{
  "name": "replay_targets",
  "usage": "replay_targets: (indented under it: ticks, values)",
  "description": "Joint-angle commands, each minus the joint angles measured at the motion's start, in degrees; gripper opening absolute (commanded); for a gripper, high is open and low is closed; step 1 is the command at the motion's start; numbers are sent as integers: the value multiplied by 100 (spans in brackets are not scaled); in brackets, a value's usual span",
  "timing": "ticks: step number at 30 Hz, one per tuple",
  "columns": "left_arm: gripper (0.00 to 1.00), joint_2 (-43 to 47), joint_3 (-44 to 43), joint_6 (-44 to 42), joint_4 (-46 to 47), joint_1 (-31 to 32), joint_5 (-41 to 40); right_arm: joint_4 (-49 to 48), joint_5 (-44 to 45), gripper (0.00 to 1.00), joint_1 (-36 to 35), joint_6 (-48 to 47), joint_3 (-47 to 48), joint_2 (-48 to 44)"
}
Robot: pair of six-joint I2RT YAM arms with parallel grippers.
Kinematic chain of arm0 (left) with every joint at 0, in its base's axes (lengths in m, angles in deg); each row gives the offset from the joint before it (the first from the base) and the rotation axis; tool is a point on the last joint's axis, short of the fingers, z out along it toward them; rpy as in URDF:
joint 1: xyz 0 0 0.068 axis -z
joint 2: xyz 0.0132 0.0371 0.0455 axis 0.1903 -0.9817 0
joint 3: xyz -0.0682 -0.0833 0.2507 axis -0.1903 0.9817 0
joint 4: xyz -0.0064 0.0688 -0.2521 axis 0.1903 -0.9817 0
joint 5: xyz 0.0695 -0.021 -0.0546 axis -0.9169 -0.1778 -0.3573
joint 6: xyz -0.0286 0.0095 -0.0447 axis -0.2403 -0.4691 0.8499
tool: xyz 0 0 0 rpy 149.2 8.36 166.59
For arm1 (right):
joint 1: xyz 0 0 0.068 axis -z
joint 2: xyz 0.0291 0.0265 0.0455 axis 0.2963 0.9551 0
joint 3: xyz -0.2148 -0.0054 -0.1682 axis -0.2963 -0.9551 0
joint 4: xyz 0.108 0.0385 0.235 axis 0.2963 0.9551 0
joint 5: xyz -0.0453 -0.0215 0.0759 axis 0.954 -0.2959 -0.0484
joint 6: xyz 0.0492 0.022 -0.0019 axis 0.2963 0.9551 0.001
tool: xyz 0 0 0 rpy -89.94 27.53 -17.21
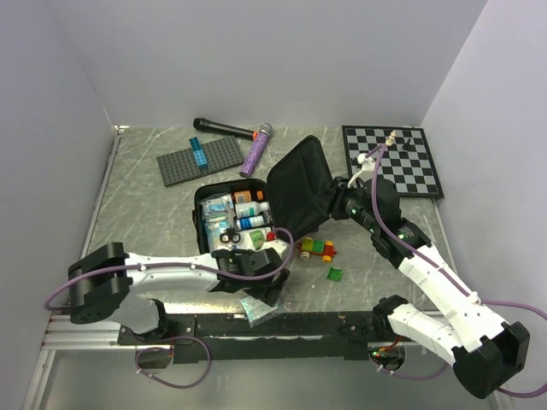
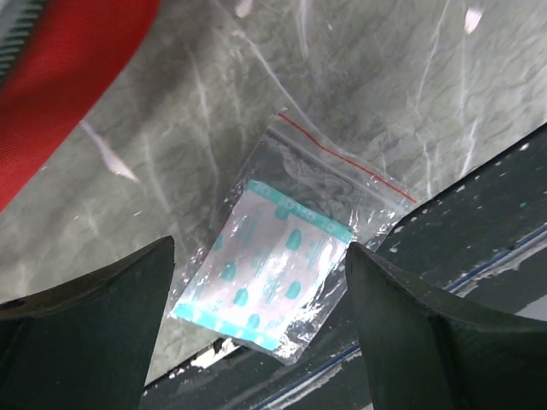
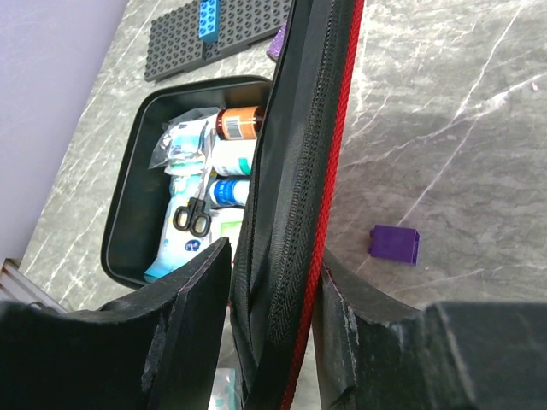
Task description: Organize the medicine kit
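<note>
Over crinkly clear pouch [image 2: 295, 243], left gripper [image 2: 259, 248] open; right gripper [image 3: 273, 252] astride fabric medicine kit [image 3: 295, 162] lid, grip unclear.

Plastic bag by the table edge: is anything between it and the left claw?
Nothing visible is in the way. The left gripper hangs open right above the plastic bag, which lies flat on the table near its front edge.
</note>
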Motion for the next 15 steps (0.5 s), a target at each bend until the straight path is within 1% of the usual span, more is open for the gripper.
replay_targets:
  ticks: [1,6,7,9,15]
  values:
    - [85,-257,-286,-502,272,54,303,-10,-93,48,-13,4,67,-75]
    - [82,-819,-418,-758,281,89,312,-10,-92,48,-13,21,67,-57]
    - [78,-1046,-532,-827,228,150,225,8,-92,48,-13,13,76,-57]
    - [73,-1214,-646,-907,132,221,111,34,-75,48,-13,4,85,-57]
    - [54,-1505,-840,-1021,-53,406,-162,34,-57,48,-13,4,85,-31]
